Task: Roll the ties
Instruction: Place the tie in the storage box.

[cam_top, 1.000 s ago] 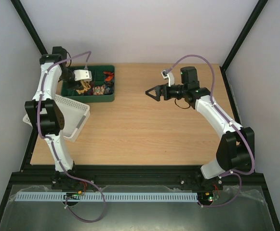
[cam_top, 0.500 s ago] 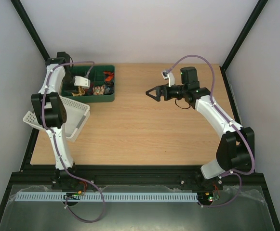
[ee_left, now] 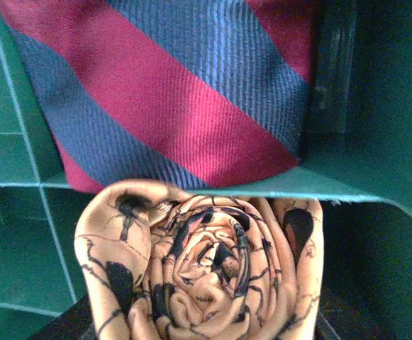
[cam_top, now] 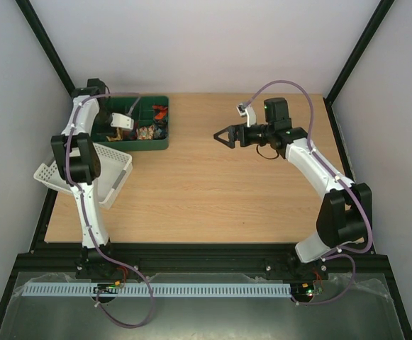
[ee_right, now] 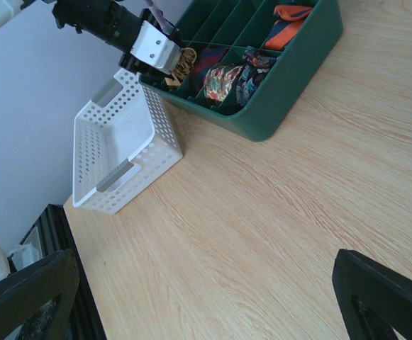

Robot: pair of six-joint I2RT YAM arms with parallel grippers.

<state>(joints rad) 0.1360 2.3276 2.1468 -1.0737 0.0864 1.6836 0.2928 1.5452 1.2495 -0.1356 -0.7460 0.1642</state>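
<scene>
tan-gold tie coil (ee_left: 206,276) – one – clamped in left gripper (cam_top: 123,126); right gripper (cam_top: 221,137) agape

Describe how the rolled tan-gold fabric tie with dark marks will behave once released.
Soft fabric, so the rolled tan-gold fabric tie with dark marks is probably light and squashy in the left gripper. Its loose outer folds suggest it may uncoil.

Green compartmented tray (cam_top: 146,146) at the far-left corner of a light wooden table (cam_top: 220,191), white perforated basket (cam_top: 117,176) just beside it, tipped, overhanging the left edge.
</scene>
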